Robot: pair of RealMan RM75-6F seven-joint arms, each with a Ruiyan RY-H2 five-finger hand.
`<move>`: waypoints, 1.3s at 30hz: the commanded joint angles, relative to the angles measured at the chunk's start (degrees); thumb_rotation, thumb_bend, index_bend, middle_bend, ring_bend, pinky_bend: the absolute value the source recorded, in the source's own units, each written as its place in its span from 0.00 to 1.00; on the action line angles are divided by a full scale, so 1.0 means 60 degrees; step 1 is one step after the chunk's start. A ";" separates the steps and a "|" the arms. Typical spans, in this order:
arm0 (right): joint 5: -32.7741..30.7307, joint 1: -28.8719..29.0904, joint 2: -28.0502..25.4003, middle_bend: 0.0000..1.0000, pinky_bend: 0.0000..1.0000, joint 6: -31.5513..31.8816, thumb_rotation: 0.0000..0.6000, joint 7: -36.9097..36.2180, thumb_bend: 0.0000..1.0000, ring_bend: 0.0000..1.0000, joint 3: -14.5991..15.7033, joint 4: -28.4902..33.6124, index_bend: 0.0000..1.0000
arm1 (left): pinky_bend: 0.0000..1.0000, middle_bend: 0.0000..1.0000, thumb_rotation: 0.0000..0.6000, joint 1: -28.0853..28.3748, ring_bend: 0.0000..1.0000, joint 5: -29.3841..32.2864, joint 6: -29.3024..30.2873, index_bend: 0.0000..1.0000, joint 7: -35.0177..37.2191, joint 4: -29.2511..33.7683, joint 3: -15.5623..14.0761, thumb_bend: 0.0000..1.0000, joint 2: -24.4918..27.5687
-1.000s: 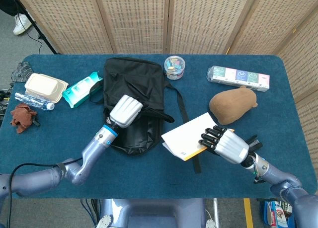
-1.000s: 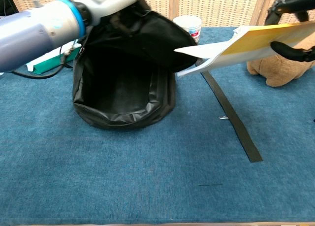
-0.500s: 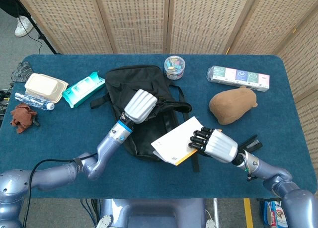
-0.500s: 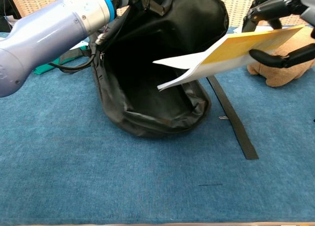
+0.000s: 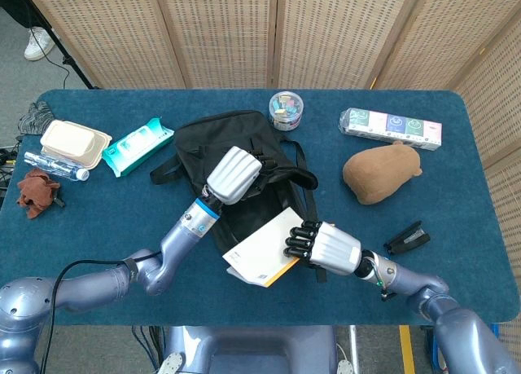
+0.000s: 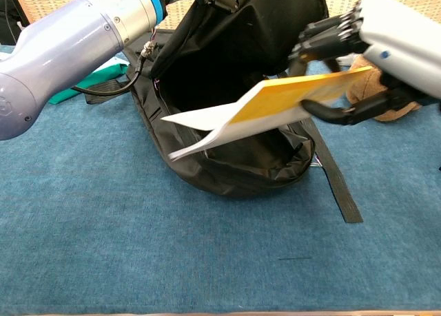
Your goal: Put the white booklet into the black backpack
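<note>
The soft black fabric backpack [image 6: 227, 89] gapes, its top gripped by the left hand [image 5: 234, 174]. The flat white booklet with yellow cover [image 6: 262, 113] is pinched in the right hand's [image 5: 326, 245] fingers [image 6: 324, 39], across the opening.

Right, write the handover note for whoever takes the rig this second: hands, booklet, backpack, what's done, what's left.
Left hand: grips the top edge of the black backpack, holding its mouth open toward the robot.
Right hand: pinches the white booklet by its yellow end, held clear of the table.
Booklet: in the chest view its free white end lies across the backpack's opening, roughly at the front rim; how far inside cannot be told.
Done: backpack opened, booklet picked up and brought to the mouth.
Left: push the booklet fully in, release it, withdraw the right hand, then probably let go of the backpack.
</note>
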State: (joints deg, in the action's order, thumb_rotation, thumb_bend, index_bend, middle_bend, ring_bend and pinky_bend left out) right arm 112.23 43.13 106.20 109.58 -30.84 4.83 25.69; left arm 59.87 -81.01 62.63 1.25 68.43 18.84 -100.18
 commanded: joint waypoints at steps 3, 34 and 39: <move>-0.0077 0.0535 0.0901 0.62 0.69 -0.0054 1.00 -0.0251 0.48 0.52 -0.0070 -0.0888 0.63 | 0.71 0.66 1.00 -0.0178 0.57 -0.0139 -0.0024 0.76 0.0135 0.0525 -0.0261 0.68 0.0364; -0.0212 0.1100 0.1933 0.61 0.66 -0.2095 1.00 -0.0342 0.48 0.51 0.1025 -0.3227 0.61 | 0.71 0.66 1.00 -0.0320 0.56 -0.1030 0.0114 0.76 0.0686 0.2204 -0.0740 0.67 0.1658; -0.0144 0.1069 0.1860 0.61 0.66 -0.2506 1.00 -0.0111 0.48 0.50 0.1258 -0.3346 0.61 | 0.71 0.66 1.00 -0.0359 0.56 -0.1153 0.0227 0.76 0.0771 0.2328 -0.0774 0.67 0.1752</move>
State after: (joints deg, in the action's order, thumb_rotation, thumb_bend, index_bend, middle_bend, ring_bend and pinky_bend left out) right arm 111.22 49.63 117.54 95.19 -31.95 11.97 5.90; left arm 57.78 -87.83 63.95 5.80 82.25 14.27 -89.80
